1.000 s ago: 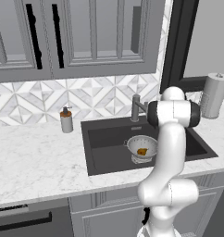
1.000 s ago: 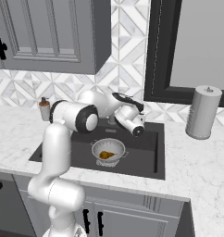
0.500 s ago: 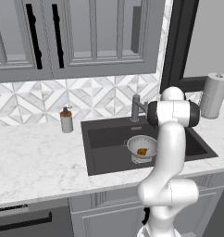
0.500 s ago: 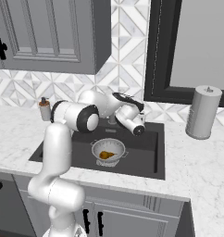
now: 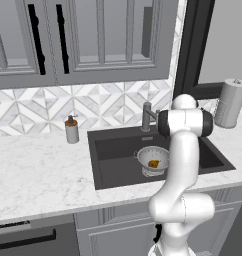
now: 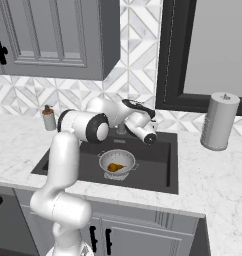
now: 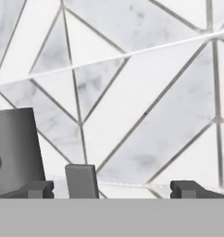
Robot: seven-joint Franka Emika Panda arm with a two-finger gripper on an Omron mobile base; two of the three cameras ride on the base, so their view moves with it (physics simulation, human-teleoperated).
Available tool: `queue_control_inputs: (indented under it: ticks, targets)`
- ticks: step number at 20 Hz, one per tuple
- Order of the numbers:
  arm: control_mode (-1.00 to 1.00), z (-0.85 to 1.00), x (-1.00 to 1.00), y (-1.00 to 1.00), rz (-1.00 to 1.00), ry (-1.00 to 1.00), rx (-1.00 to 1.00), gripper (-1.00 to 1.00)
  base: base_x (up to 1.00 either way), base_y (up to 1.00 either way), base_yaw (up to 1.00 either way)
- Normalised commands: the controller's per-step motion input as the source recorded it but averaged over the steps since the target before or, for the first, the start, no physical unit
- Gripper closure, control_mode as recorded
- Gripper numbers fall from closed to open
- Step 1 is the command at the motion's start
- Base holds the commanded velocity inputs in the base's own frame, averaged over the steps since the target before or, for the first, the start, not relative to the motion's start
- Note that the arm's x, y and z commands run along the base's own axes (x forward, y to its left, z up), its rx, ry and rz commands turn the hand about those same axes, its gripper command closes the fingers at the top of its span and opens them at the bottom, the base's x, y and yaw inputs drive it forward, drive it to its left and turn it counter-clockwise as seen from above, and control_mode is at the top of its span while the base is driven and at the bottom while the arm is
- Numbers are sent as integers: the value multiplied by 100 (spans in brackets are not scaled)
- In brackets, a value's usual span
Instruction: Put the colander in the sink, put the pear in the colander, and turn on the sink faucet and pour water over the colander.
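Silver colander sitting upright in the dark sink, toward the basin's middle. Golden-brown pear lying inside it, at the bottom of the bowl. From the right base camera, same colander and pear, in front of the arm's wrist.

Grey faucet standing at the sink's back edge, on the marble counter. No water seen running from it. White arm bent over the basin, hand reaching toward the tiled back wall near the faucet. Gripper hovering above the sink's rear part, close to the faucet post. Hand camera facing the marble wall tiles, with a grey block at left, probably part of the faucet, and a smaller grey piece between the tips. Fingertips spread wide, nothing between them held; gripper empty.

Soap bottle on the counter left of the sink, well apart from the colander. Paper towel roll standing on the counter right of the sink. Grey cabinets above.
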Motion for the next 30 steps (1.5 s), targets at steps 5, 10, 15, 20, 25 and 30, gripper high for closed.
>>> queue_control_inputs:
  ticks: [5,10,15,20,25,30]
  targets:
    - [-100,-2,13,0,0,0,0,-100,0,0,0]
    - [-100,0,12,0,0,0,0,-100,0,0,0]
    - [-100,0,4,0,0,0,0,-100,0,0,0]
    - [-100,0,1,0,0,0,0,-100,0,0,0]
    - [-100,0,0,0,0,0,0,-100,0,0,0]
    - [-100,0,0,6,0,0,0,-100,0,0,0]
